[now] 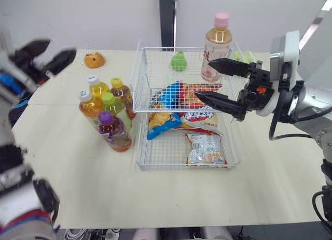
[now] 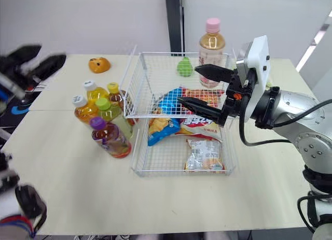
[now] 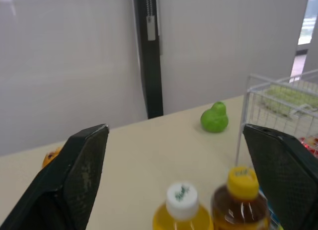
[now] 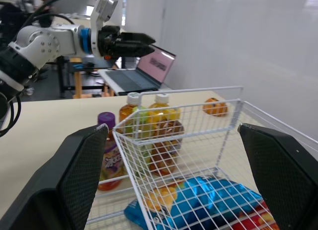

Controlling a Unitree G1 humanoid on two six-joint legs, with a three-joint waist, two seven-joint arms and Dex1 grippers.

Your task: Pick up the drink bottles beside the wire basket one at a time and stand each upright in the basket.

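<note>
Hovering over the right side of the wire basket [image 1: 155, 47], the right hand [image 1: 203, 79] has its 2 fingers spread apart and empty. Just behind it, 1 pink-capped bottle [image 1: 217, 43] stands upright at the basket's far right corner. 5 other bottles [image 1: 110, 108] stand clustered on the table [image 1: 78, 183], just beside the basket's left wall, the purple-capped bottle [image 1: 111, 131] nearest the front. Snack bags [image 1: 181, 102] lie inside the basket. The left hand [image 1: 61, 47] is raised at the far left, well apart from the bottles, fingers wide apart, holding nothing. An orange toy [image 1: 94, 59] sits near the table's far edge.
</note>
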